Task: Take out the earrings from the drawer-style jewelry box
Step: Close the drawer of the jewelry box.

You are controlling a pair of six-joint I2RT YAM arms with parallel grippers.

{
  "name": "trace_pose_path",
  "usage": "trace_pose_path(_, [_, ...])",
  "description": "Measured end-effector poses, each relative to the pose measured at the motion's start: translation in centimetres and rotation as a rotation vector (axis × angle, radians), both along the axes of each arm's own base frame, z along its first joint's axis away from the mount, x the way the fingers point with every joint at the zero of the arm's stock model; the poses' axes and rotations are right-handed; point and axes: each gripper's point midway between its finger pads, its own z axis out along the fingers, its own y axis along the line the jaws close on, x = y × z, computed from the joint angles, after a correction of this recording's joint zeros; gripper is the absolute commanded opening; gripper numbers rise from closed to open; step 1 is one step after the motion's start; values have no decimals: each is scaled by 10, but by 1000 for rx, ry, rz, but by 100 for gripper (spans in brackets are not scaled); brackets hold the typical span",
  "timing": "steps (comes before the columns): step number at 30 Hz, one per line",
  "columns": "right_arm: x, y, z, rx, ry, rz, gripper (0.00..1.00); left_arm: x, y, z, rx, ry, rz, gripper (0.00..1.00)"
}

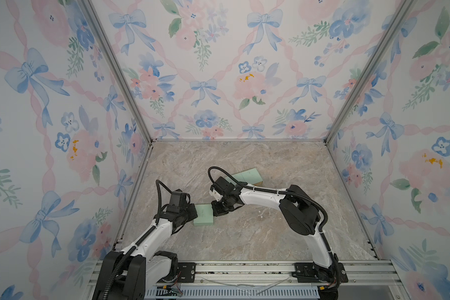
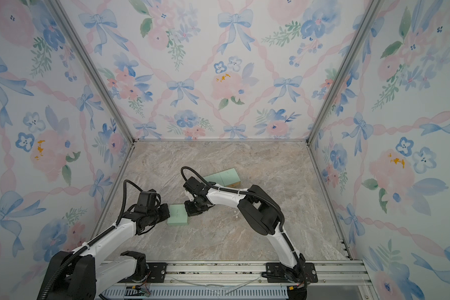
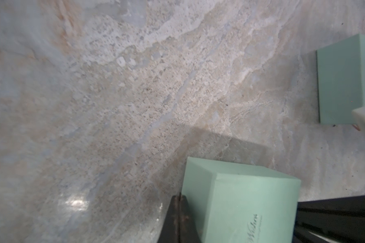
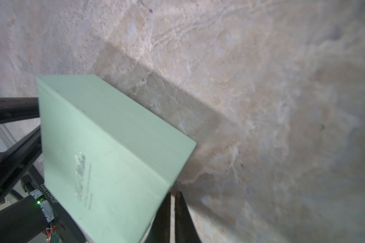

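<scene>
Noted closed jaws on left gripper [image 3: 178,212] and right gripper [image 4: 172,212], flanking box [image 1: 203,214] mid-frame. Saw earrings [image 1: 260,214] on bench [image 1: 244,233], right of box.

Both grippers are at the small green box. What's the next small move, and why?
Probably back the right gripper a little off the small green box. It and the left gripper are shut, flanking the box, holding nothing, and two earrings already lie on the table beside it. Whether more remain inside is hidden.
</scene>
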Motion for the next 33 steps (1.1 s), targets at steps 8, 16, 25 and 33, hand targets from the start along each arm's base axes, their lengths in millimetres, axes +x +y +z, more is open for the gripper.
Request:
trace_pose_path(8, [-1,4,-1,10,13,8,11,8,5,5,10,-1,22,0])
trace_pose_path(16, [1,4,-2,37,3,-1,12,10,9,8,23,13,37,0])
trace_pose_path(25, [6,-4,25,111,-30,-15,14,9,13,8,18,38,67,0])
trace_pose_path(33, [16,-24,48,141,-74,-57,16,19,16,20,27,17,82,0])
